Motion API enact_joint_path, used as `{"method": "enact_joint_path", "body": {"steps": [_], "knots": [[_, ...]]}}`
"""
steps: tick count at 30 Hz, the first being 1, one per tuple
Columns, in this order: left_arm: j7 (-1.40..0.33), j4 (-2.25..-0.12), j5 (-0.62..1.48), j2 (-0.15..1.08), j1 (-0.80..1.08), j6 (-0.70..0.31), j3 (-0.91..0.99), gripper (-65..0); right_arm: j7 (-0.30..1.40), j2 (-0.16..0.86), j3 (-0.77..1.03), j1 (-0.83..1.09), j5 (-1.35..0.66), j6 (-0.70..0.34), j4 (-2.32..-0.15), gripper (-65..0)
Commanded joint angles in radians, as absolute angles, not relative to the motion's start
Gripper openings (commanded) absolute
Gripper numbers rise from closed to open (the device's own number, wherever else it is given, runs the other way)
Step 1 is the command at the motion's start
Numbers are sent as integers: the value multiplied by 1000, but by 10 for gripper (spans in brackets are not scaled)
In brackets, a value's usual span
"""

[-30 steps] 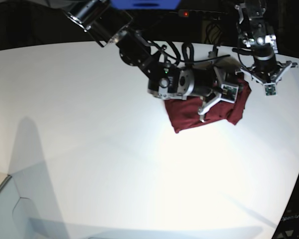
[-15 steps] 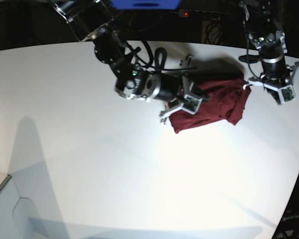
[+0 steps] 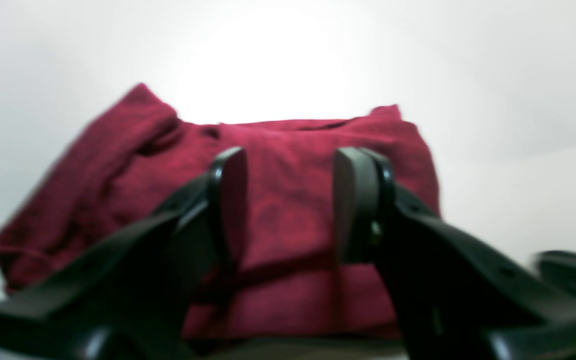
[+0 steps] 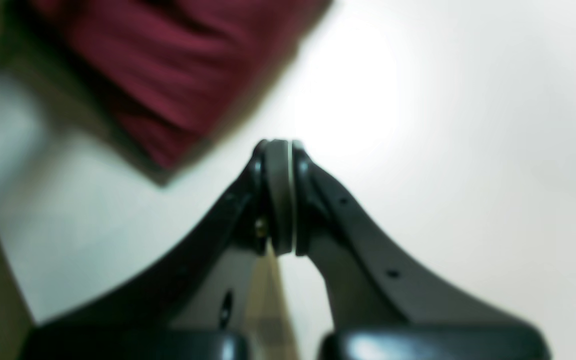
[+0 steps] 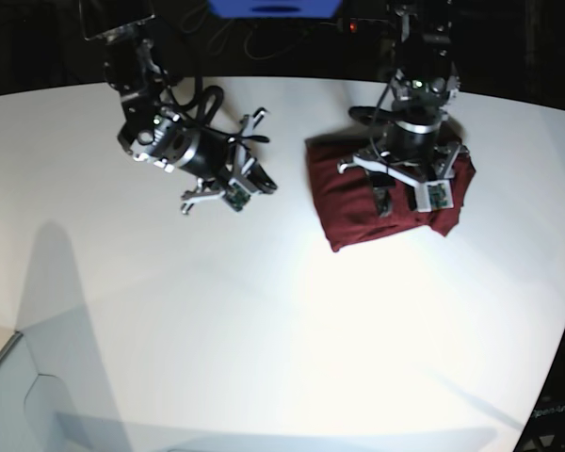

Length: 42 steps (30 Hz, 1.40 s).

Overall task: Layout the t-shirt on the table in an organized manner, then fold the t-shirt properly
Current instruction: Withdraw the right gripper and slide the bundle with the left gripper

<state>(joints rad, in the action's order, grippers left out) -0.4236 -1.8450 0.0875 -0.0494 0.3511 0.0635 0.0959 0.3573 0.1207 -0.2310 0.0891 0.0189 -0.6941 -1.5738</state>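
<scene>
T-shirt [image 5: 358, 207] lies bunched on table [image 5: 264, 358]; left gripper [image 3: 288, 200] parted, empty; right gripper [image 4: 279, 195] pinched empty.

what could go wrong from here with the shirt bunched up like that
1. The left pincer is open directly over the folded t-shirt; closing here could pinch several stacked layers and drag the bundle out of shape.
2. The t-shirt lies near the table edge on the left arm's side, so a pull that way may slide it off.
3. The right pincer is shut and away from the cloth, so nothing pins the fabric.
</scene>
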Motion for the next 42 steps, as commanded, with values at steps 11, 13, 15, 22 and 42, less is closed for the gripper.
{"method": "enact_joint_path", "body": {"steps": [11,13,15,22,42], "knots": [[-397,-1713,87,-51,367,65,303,-214,332,119,-200,99,-2,-698,-1596,-650],[-397,-1705,87,-51,371,65,361,-214,332,119,-200,99,-2,-698,-1596,-650],[-397,-1710,88,-51,381,64,417,-214,332,119,-200,99,-2,-698,-1596,-650],[-397,-1744,286,-2,410,64,467,-214,332,114,-205,97,-2,-698,-1589,-650],[-458,-1840,407,124,432,64,591,-211,332,119,-205,116,-2,-698,-1590,-650]]}}
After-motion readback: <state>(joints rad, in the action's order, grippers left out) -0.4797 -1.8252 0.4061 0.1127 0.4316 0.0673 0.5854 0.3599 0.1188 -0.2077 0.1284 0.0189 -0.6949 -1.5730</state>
